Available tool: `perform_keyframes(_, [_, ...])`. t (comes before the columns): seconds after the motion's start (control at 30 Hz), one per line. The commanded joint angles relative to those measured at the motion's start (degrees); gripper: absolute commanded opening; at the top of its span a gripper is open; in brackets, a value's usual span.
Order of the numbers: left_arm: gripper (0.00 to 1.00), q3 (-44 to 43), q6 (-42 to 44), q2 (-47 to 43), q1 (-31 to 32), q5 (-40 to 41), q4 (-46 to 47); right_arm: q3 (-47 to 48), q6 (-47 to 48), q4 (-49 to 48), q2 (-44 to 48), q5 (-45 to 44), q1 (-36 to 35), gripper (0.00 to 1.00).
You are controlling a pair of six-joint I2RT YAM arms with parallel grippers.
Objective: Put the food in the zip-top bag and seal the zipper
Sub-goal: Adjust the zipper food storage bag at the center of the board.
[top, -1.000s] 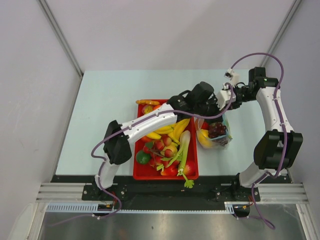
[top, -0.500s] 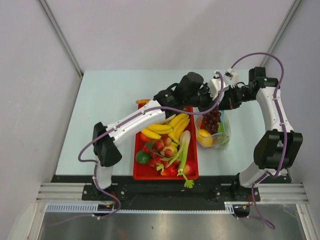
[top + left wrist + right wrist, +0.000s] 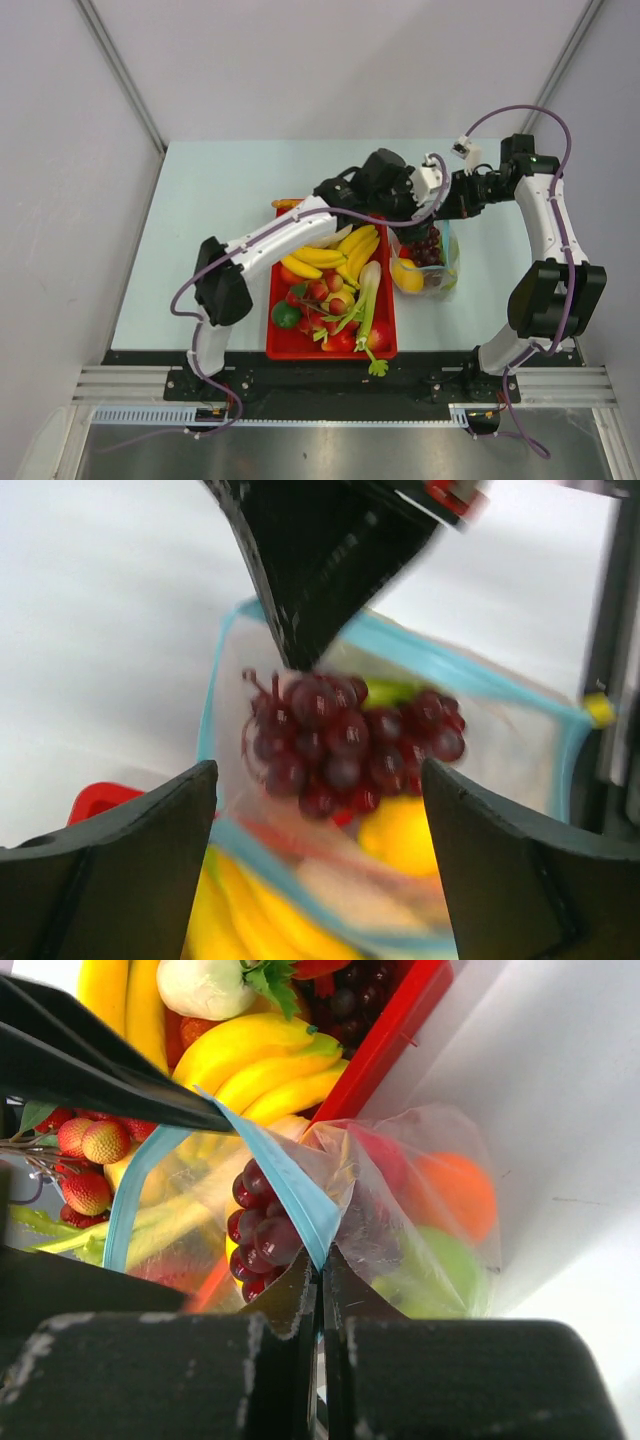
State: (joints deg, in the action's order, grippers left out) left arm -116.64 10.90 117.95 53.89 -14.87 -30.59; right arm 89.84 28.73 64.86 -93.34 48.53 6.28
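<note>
The clear zip-top bag (image 3: 430, 262) stands just right of the red tray, its mouth held open. My right gripper (image 3: 448, 205) is shut on the blue zipper (image 3: 300, 1200) at the mouth's far edge. Directly above the mouth, my left gripper (image 3: 320, 855) hangs open and empty. The purple grape bunch (image 3: 345, 742) lies inside the bag on a yellow lemon (image 3: 405, 835). An orange fruit (image 3: 455, 1195) and a green pear (image 3: 440, 1280) sit deeper in the bag. More food, including bananas (image 3: 345, 255), lies in the tray.
The red tray (image 3: 271, 335) at the table's middle holds bananas, strawberries (image 3: 90, 1140), a green fruit (image 3: 286, 315) and a celery stalk (image 3: 368, 295). The left arm reaches over the tray. Bare table lies to the left and behind.
My left gripper has opened over the bag's mouth. The grape bunch now rests inside the bag. The right gripper has kept its hold on the zipper edge.
</note>
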Motion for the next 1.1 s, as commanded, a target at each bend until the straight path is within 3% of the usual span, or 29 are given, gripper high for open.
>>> perform_keyframes(0.0, [0.88,5.9,9.4,-14.5,-4.8,-18.0,2.1,0.4,1.4,-0.5,-0.1,2.0,0.8,0.0])
perform_keyframes(0.07, [0.9,8.0,17.0,-17.0,-5.8,-26.1,-2.7,0.4,1.6,-0.3,-0.1,2.3,0.8,0.0])
perform_keyframes(0.1, [0.9,7.8,29.6,-17.8,-5.6,-28.3,-7.0,0.4,1.6,-0.4,0.0,2.4,0.8,0.0])
perform_keyframes(0.2, [0.83,7.5,50.0,-17.1,-3.8,-28.9,-22.1,0.4,1.5,-0.3,0.3,3.0,0.7,0.0])
perform_keyframes(0.27, [0.73,6.3,57.8,-15.6,-2.5,-26.1,-29.8,0.3,1.4,-0.4,0.3,3.1,0.7,0.0])
perform_keyframes(0.4, [0.7,5.7,63.1,-12.7,0.0,-23.9,-32.9,0.3,1.4,-0.3,0.7,2.9,0.6,0.0])
perform_keyframes(0.6, [0.64,10.4,63.3,-10.0,3.5,-19.4,-22.7,0.3,2.2,0.9,1.5,2.6,0.0,0.0])
perform_keyframes(0.7, [0.35,11.3,58.9,-8.7,5.1,-16.3,-16.4,0.4,2.7,2.1,2.4,2.8,-0.8,0.0])
perform_keyframes(0.73, [0.21,11.3,56.6,-9.0,5.2,-16.4,-11.5,0.4,3.3,2.7,3.5,2.9,-1.2,0.0])
perform_keyframes(0.83, [0.0,12.7,46.3,-11.1,5.0,-14.0,-0.1,0.3,4.0,3.2,5.9,3.5,-2.9,0.0])
perform_keyframes(1.0, [0.0,18.5,26.5,-13.4,4.0,-11.2,17.4,0.3,3.0,-0.1,7.8,3.2,-8.3,0.0])
perform_keyframes(1.07, [0.0,19.3,17.6,-12.6,2.6,-10.1,19.8,0.3,3.2,-0.8,8.4,2.8,-9.3,0.08])
